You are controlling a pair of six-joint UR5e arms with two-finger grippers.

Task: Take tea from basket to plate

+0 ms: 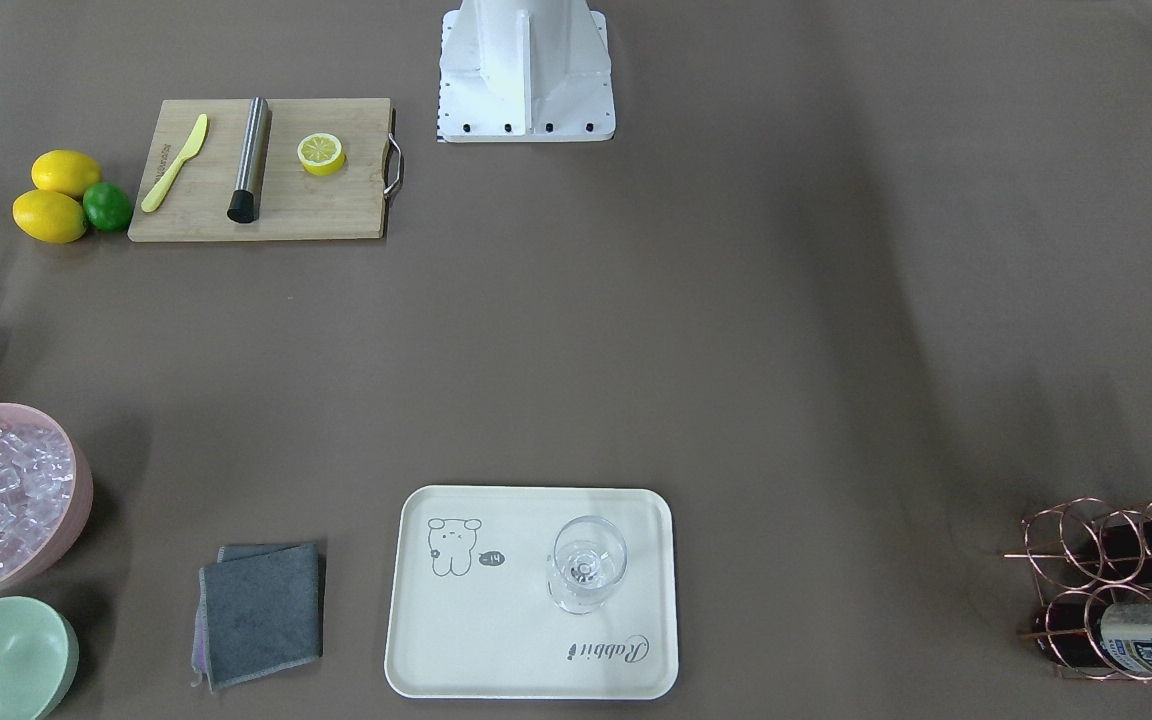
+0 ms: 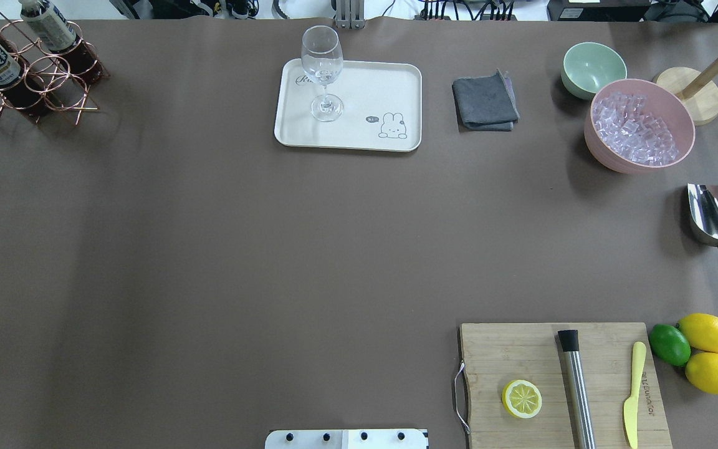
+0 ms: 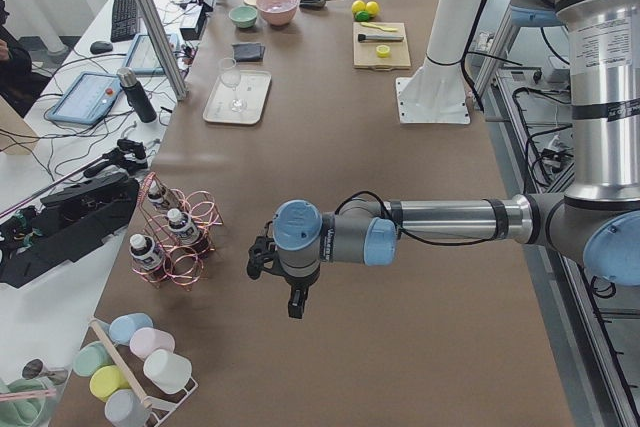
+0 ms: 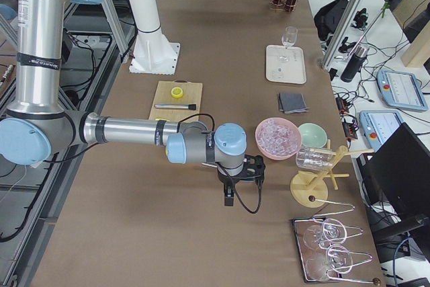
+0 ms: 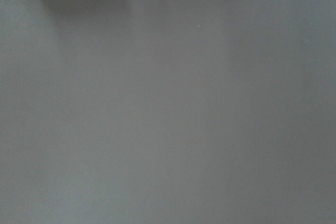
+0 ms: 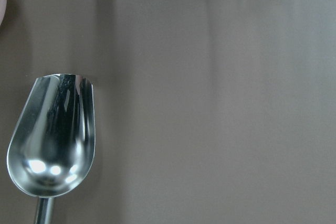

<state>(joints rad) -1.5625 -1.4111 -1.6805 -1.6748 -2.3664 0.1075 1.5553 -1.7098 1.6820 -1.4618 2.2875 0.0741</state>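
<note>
My left jaws hang at the end of my left arm (image 3: 440,219) and point down over the bare brown surface (image 5: 168,108). I only see them from the side, so I cannot tell if they are apart or together. My left wrist camera shows almost nothing but brown.

My right jaws hang from my right arm (image 4: 127,131) at the other end. I cannot tell how they stand either. My right wrist camera looks down on a shiny metal scoop (image 6: 52,135) lying open side up. The pink bowl (image 4: 277,138) full of ice is near it.

The tea (image 3: 150,252) is in the basket (image 3: 203,215), near the corner on my left side. Three bottles sit tilted in its wire rings with their white caps up. The basket is off to one side of my left jaws and does not touch them.

The plate (image 2: 359,93) lies well apart from the basket, along the far edge. A clear glass (image 2: 323,68) stands upright on the end nearer the basket. It is the only thing on the plate.

Past the plate are a folded grey cloth (image 2: 485,103) and a green bowl (image 2: 593,67). Close to my base is a wooden board (image 2: 502,349). On it are a half lemon (image 2: 521,398), a steel stick (image 2: 577,386) and a yellow knife (image 2: 632,399). Two lemons (image 2: 707,332) and a lime (image 2: 669,344) sit just beside the board.
</note>
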